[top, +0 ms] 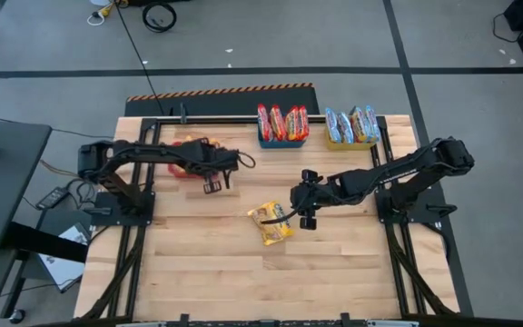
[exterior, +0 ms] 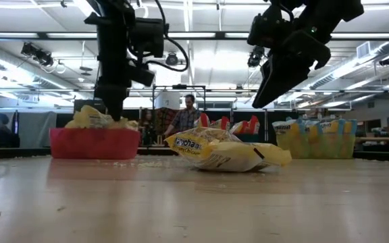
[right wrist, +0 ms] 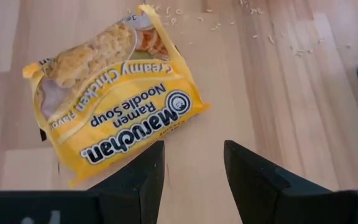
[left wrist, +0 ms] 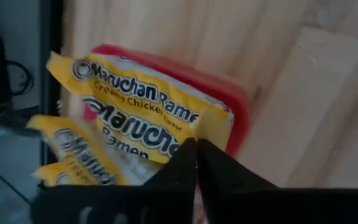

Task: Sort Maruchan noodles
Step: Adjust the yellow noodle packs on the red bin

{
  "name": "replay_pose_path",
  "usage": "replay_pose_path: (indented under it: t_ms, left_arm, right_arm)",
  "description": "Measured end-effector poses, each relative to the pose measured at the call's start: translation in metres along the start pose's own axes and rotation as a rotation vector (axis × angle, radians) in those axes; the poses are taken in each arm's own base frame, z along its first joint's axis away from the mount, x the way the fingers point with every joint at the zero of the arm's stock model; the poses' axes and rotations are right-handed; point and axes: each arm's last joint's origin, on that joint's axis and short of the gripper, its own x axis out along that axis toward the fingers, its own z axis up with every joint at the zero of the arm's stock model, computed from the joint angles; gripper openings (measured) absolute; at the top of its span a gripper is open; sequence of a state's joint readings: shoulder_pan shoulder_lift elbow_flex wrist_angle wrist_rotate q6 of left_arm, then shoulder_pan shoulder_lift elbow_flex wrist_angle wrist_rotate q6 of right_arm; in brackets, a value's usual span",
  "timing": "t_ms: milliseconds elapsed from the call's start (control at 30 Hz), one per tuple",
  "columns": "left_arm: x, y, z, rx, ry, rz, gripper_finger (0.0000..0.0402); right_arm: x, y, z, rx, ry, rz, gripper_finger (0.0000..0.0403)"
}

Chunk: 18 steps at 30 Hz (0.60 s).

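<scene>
Yellow Creamy Chicken packet [right wrist: 114, 96] is the closest thing, lying loose mid-table [top: 207, 263], wrapper whole, with noodle crumbs scattered on the wood around it. Right gripper [right wrist: 191, 177] hangs just above and beside it, fingers spread to a moderate gap, holding nothing.

Left gripper [left wrist: 194, 165] sits over the red bin [top: 182, 170] at the table's far left, fingertips pressed together; thin wrapper edge may be pinched between them, can't confirm. That bin already holds several yellow packets [left wrist: 142, 109].

Red packets stand in the blue bin [top: 282, 138], blue-silver ones in the yellow bin [top: 352, 141], both along the far edge.

Judgement: sort is nearly done, this loose yellow one looks like the last. Step in hand is the left arm's work at the red bin. Right arm's next move needs a drop and a shift toward the packet, then a close across its short width.

Room: open wood all around the packet, near half of the table bare. Red bin is on the left arm's side, so a carry there crosses toward that arm; risk of a clash unless it clears out.
</scene>
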<state>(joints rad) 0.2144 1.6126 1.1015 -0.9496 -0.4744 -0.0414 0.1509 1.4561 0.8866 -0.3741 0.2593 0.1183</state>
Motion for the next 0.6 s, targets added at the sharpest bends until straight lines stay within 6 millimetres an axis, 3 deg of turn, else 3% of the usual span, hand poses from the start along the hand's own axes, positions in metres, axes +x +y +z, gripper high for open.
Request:
replay_pose_path:
  t_ms: [167,300,600]
  left_arm:
    - [-0.003,0.021,-0.007,-0.11,-0.021,0.006,0.0005]
    - [-0.004,0.032,-0.025,-0.187,-0.019,0.004,0.0004]
    - [0.008,0.031,-0.071,-0.304,0.032,-0.021,0.0002]
  right_arm:
    - [0.004,0.001,-0.001,-0.005,0.013,0.002,0.0171]
    - [0.005,0.002,-0.002,-0.003,0.02,0.023,0.0171]
    - [0.005,0.0,0.002,0.001,-0.011,0.025,0.0171]
